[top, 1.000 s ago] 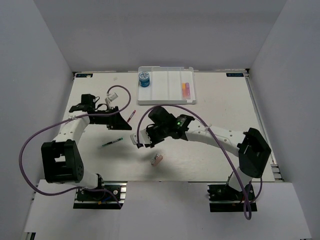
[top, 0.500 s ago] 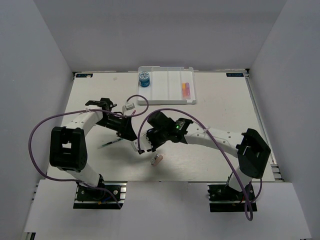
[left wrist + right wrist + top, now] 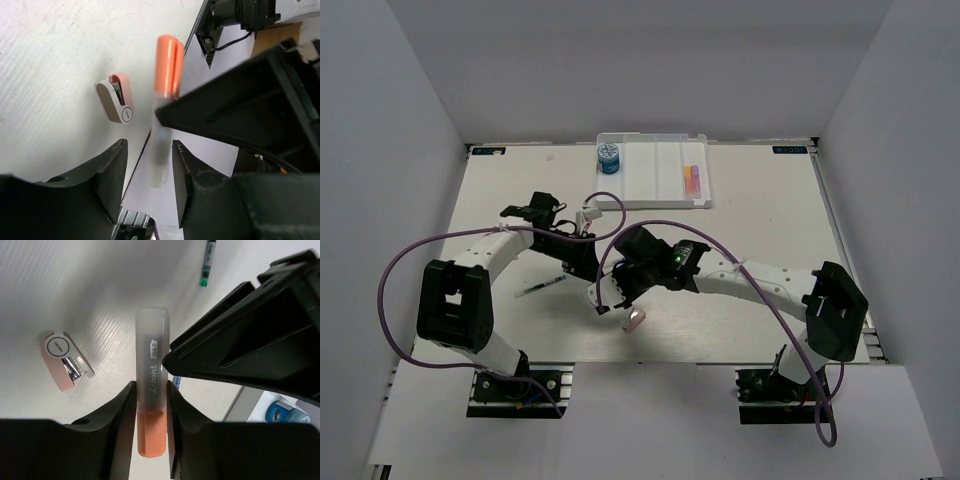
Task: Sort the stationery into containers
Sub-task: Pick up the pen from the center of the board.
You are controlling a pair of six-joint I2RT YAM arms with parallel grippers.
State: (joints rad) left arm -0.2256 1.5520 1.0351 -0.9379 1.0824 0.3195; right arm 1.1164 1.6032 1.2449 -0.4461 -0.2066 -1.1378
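My right gripper (image 3: 151,387) is shut on an orange marker (image 3: 152,405) with a frosted cap, held above the table. It shows in the top view (image 3: 603,298) at centre. My left gripper (image 3: 149,145) is open, and the marker's frosted end (image 3: 161,150) lies between its fingers without clear contact. In the top view the left gripper (image 3: 586,268) sits just beyond the right one. A pinkish stapler (image 3: 634,320) lies on the table by both grippers. A green-tipped dark pen (image 3: 542,287) lies to the left. The white tray (image 3: 650,195) at the back holds a blue roll (image 3: 609,157) and orange and pink markers (image 3: 692,180). A red pen's end shows by the left gripper.
Purple cables (image 3: 390,290) loop off both arms over the table's left and centre. The enclosure's white walls (image 3: 400,120) stand left, right and behind. The table's near edge (image 3: 650,362) runs just below the stapler.
My left arm has swung right until its open fingers sit around the marker's frosted end. My right gripper has held the marker nearly in place.
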